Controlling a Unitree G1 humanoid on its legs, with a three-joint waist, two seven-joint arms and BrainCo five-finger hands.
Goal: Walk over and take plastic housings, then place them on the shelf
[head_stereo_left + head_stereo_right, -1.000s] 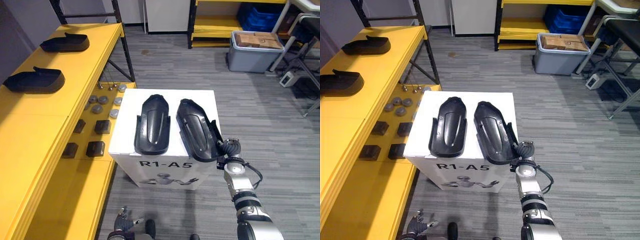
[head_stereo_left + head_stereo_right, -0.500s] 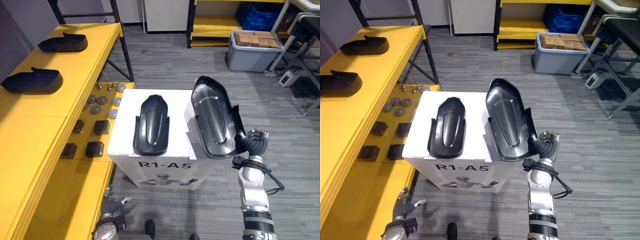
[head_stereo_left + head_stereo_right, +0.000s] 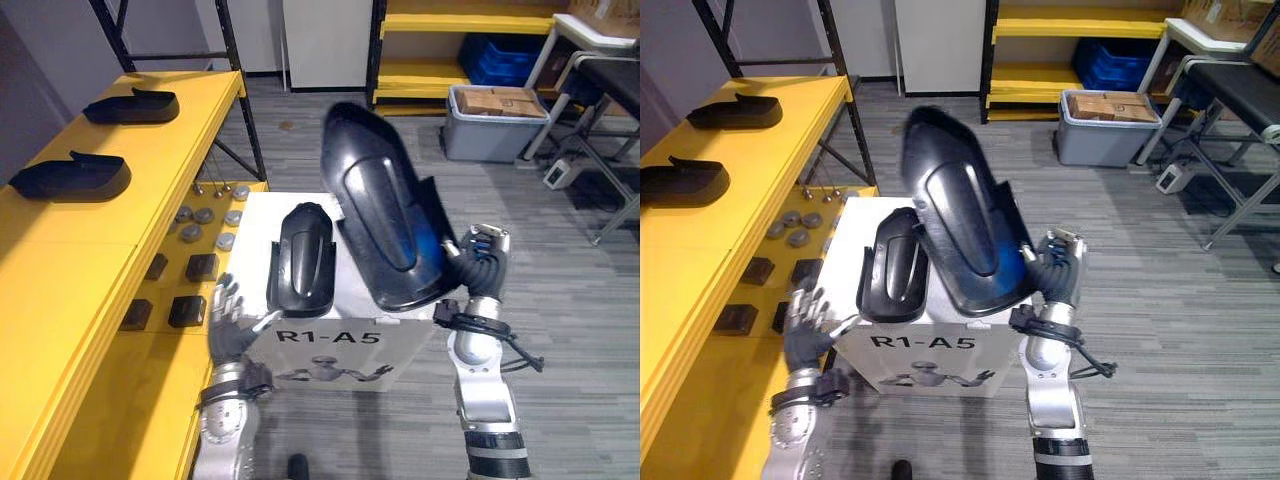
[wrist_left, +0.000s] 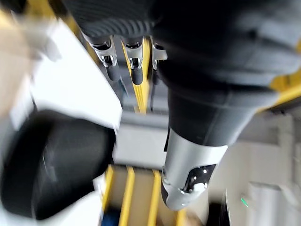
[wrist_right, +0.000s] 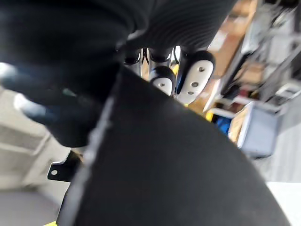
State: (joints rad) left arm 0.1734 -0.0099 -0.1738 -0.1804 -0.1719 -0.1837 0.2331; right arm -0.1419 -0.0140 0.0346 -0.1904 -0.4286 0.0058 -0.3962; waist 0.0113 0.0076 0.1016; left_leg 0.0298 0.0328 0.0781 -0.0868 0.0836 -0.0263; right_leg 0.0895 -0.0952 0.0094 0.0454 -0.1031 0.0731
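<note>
Right hand seemingly grips black housing above white box.

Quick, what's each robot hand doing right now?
Left robot hand: open, holding nothing, beside the white box.
Right robot hand: closed on a black housing, held above the box.

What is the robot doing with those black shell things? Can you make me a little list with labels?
Right hand: fingers curled round the raised housing, holding it tilted above the white box
Left hand: open, fingers spread, beside the box's front left corner
Second housing: lying on the box
Yellow shelf: near housing and far housing on it
</note>
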